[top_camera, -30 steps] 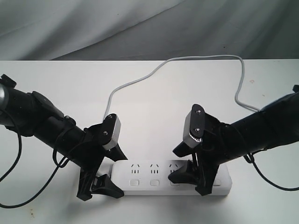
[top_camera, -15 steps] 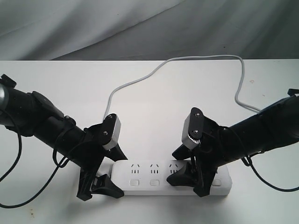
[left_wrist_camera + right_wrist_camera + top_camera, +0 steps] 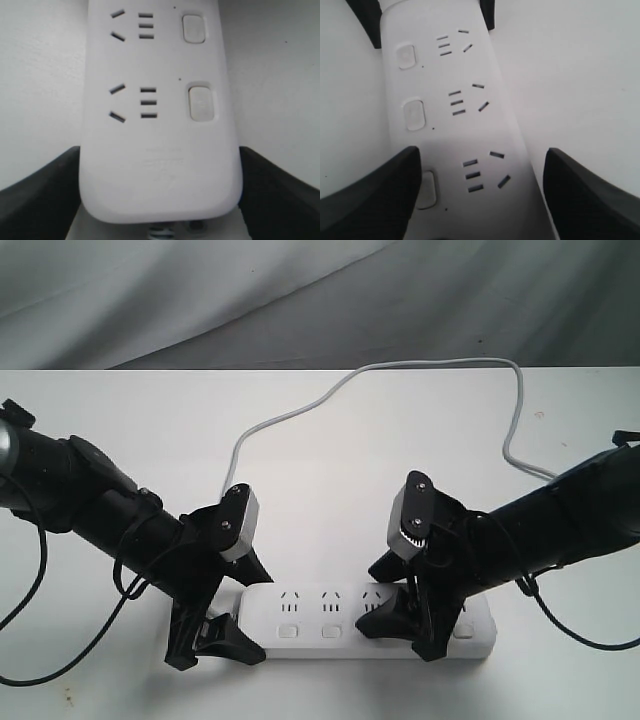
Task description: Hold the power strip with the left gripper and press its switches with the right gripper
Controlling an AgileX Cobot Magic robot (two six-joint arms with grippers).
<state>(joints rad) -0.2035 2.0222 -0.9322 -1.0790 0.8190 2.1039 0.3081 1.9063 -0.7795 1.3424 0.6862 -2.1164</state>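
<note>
The white power strip [image 3: 330, 612] lies along the table's front edge, and its grey-white cord [image 3: 400, 370] loops away to the back. My left gripper [image 3: 238, 612] is shut on the strip's left end. The left wrist view shows black fingers [image 3: 40, 195] pressed against both sides of the power strip [image 3: 160, 165], with two switches [image 3: 201, 102] beyond. My right gripper [image 3: 412, 625] hangs open over the strip's right half. In the right wrist view one finger [image 3: 375, 190] covers the edge of a switch [image 3: 427, 189]; whether they touch I cannot tell. Two more switches [image 3: 414, 114] show beyond it.
The white table [image 3: 120, 420] meets a grey cloth backdrop [image 3: 300, 300] at the back. Black cables [image 3: 30, 640] hang from the left arm near the front edge, and another cable [image 3: 570, 625] droops beside the right arm.
My right gripper has shifted slightly left and lower over the strip. The left gripper and the strip have not moved.
</note>
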